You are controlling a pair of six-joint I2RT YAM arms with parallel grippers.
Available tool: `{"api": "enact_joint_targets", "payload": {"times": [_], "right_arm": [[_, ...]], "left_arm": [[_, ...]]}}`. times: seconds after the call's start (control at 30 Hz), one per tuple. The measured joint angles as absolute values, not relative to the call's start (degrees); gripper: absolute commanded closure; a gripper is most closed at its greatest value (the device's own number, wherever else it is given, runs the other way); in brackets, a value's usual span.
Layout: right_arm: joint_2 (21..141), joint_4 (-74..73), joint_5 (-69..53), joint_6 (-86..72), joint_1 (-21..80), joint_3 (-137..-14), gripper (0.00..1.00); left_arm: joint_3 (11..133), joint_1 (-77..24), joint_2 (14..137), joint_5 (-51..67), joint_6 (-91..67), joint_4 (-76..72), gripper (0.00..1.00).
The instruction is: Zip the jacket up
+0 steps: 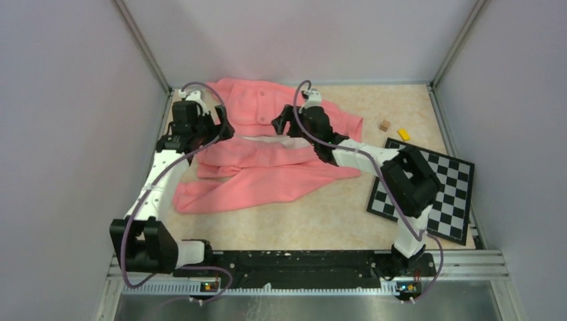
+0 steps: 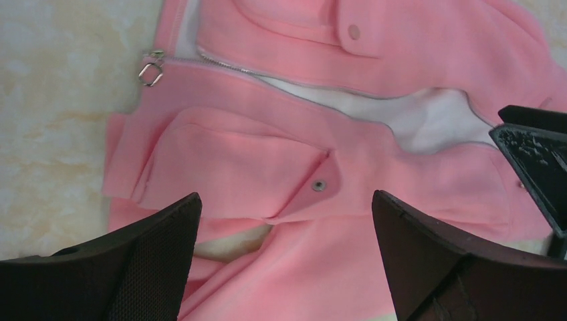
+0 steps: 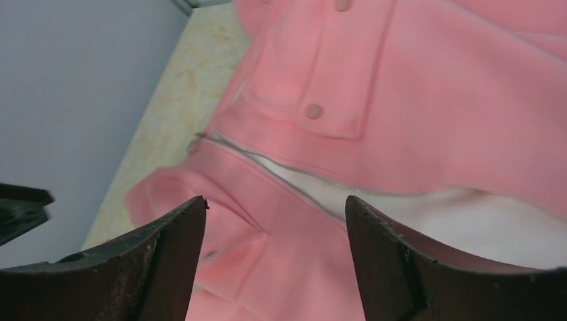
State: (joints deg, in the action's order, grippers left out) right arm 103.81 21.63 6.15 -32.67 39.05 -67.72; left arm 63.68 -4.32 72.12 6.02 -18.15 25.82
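The salmon-pink jacket (image 1: 267,160) lies spread at the back middle of the table, its front partly open and the paler lining showing. My left gripper (image 1: 226,131) is open and hovers over its left end. In the left wrist view my left gripper (image 2: 286,198) is above a pocket flap with a snap (image 2: 319,185). The metal zipper pull (image 2: 151,69) lies at the jacket's edge, apart from the fingers. My right gripper (image 1: 279,124) is open above the jacket's middle. In the right wrist view my right gripper (image 3: 275,199) is over the fabric, and the zipper pull (image 3: 196,142) lies beyond it.
A black-and-white checkerboard (image 1: 424,190) lies at the right. A small wooden block (image 1: 384,125) and a yellow block (image 1: 404,134) sit behind it. Walls with metal posts enclose the table on three sides. The two grippers are close together over the jacket.
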Motion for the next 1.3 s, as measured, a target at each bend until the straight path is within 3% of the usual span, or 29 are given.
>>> {"api": "enact_joint_targets", "payload": {"times": [0.2,0.4,0.53,0.97,1.3], "right_arm": [[117.47,24.99,0.08,-33.47,43.68,-82.24,0.43],[127.94,23.31,-4.73,-32.34,48.21,-89.76,0.57],[132.51,17.1,-7.14,-33.39,49.52,-93.41,0.75],[134.02,13.41,-7.46,-46.39,50.13,-93.06,0.86],[131.02,26.63,-1.3,-58.13,55.94,-81.3,0.83]], "left_arm": [[67.44,4.67,81.45,7.35,-22.02,24.56,0.01],[71.24,6.48,91.55,11.27,-23.49,22.37,0.01],[71.99,6.44,95.96,13.56,-23.16,21.76,0.01],[72.86,6.5,98.76,8.86,-17.17,22.61,0.05],[72.64,6.59,103.02,13.26,-16.84,22.74,0.06]]}}
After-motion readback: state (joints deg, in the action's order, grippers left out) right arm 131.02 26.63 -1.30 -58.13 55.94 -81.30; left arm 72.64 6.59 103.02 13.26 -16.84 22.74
